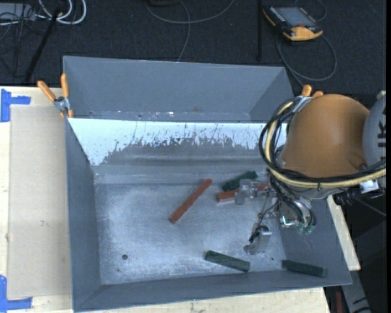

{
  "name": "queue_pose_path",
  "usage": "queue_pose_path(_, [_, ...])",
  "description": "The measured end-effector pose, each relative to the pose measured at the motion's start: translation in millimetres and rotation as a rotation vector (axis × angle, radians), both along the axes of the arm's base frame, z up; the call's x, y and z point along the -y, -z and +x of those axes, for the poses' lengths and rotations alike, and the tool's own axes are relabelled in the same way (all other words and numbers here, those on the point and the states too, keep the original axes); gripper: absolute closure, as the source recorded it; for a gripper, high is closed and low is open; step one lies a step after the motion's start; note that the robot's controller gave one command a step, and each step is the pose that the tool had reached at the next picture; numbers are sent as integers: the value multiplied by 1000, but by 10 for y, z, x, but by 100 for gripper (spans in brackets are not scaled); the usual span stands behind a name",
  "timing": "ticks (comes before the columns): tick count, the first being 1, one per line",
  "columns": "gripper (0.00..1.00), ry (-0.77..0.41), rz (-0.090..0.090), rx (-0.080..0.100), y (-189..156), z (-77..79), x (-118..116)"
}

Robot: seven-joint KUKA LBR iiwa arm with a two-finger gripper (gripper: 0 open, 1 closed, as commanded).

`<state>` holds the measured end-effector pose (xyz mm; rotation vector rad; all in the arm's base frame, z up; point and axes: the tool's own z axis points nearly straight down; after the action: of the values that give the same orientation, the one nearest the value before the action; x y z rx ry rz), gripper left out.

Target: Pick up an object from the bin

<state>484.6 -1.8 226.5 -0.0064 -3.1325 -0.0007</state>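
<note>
The end effector (257,238) hangs beside the near dark green bar (227,261); open or closed, I cannot tell. The bar looks stiff and light, best pinched across its narrow middle.

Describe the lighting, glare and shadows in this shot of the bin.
Camera view: a bright glare band crosses the bin's back slope, streaking downward; the floor gleams pale and patchy around the brown stick; the side walls are flat grey; the ground beyond the far rim is dark.
</note>
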Motion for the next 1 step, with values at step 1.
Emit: queue_pose_path(1, [0, 31, 0, 1, 1424, -89, 16])
